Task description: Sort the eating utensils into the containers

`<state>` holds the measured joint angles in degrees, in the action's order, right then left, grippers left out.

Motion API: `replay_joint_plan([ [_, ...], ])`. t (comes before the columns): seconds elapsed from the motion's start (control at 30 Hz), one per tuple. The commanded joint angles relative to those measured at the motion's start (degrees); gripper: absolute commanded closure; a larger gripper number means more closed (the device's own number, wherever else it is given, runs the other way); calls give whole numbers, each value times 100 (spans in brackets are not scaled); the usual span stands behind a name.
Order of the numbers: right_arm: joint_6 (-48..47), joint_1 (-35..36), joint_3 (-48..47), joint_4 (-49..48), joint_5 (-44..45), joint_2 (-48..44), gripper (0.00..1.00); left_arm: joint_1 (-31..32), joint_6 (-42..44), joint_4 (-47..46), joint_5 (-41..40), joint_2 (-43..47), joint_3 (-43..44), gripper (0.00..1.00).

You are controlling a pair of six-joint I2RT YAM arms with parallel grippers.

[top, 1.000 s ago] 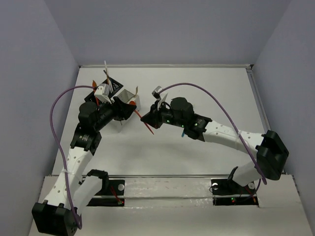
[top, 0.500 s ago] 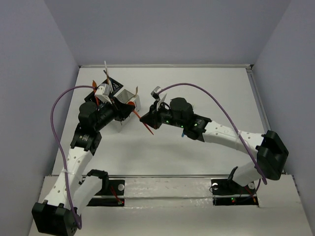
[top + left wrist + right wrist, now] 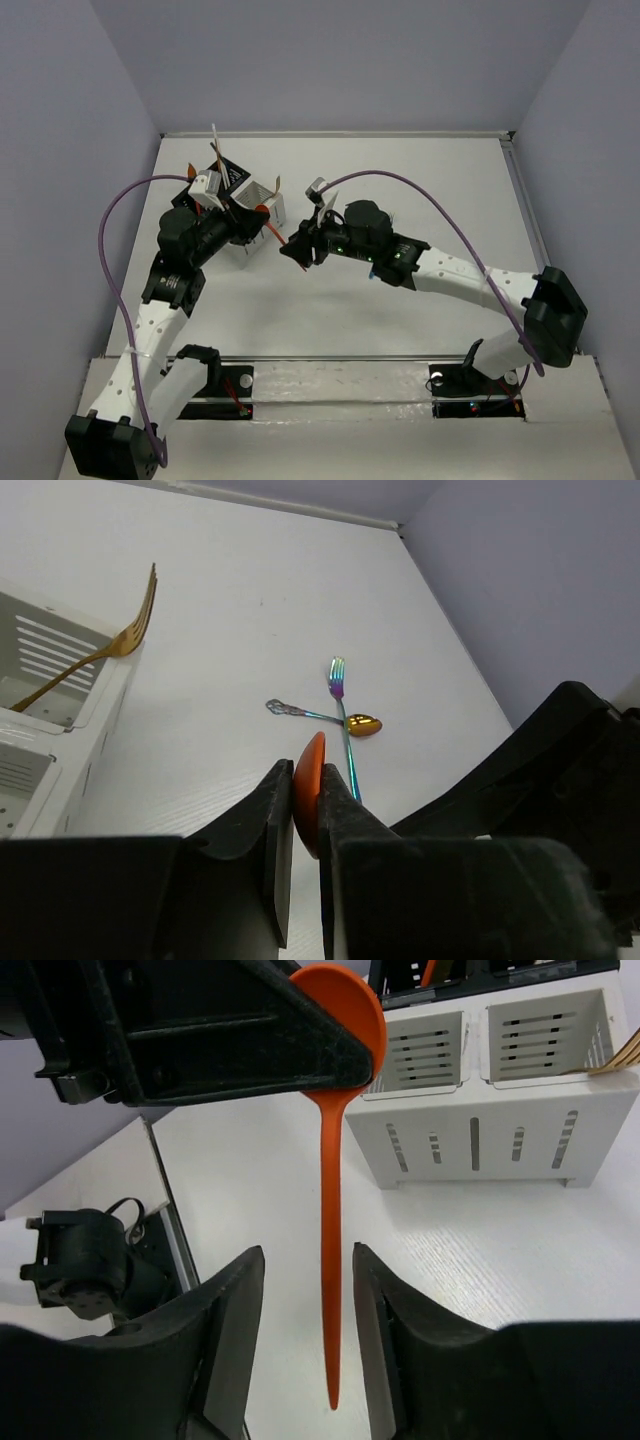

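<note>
One spoon (image 3: pixel 328 1260) — bowl half-hidden (left gripper (image 3: pixel 307 792) clamped).

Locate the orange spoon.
The orange spoon is held by its bowl in the left pincer, near the white caddy, its handle between the right pincer's open fingers in the right wrist view.

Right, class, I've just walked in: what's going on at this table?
The left tool is shut on the bowl of an orange spoon, holding it up near the white caddy. The right tool is open, fingers either side of the spoon's handle, not gripping it. A gold fork leans in the caddy; a teal fork and gold spoon lie on the table.
</note>
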<state>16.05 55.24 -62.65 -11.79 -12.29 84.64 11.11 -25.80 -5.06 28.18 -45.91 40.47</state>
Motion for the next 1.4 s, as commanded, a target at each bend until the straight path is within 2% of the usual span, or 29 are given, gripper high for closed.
replay_joint_plan([
  [0.0, -41, 101, -107, -87, 95, -378, 46, -100, 268, -4, -515, 170, 154, 94],
  [0.03, -41, 101, -37, -95, 157, -526, 39, -101, 303, 31, -742, 214, 180, 94],
  [0.13, -6, 101, 462, -95, 455, -957, 32, -162, 400, 172, -1218, 302, 286, 94],
  [0.3, 161, 101, 1305, -201, 666, -1669, 32, -162, 497, 330, -1938, 390, 602, 94],
  [0.47, 267, 101, 1940, -16, 1377, -2547, 32, -162, 743, 726, -3027, 293, 1199, 94],
  [0.73, 302, 101, 2609, 466, 1748, -3611, 33, -162, 1243, 638, -4766, -399, 1578, 94],
  [0.93, 398, 101, 3022, 739, 1959, -4288, 33, -214, 1481, 252, -5358, -1016, 1569, 94],
  [1.03, 495, 101, 3180, 757, 1784, -4464, 33, -215, 1604, 24, -5665, -1236, 1596, 94],
  [1.37, 610, 101, 3444, 985, 1968, -4799, 33, -215, 2149, -652, -5895, -1447, 973, 94],
])
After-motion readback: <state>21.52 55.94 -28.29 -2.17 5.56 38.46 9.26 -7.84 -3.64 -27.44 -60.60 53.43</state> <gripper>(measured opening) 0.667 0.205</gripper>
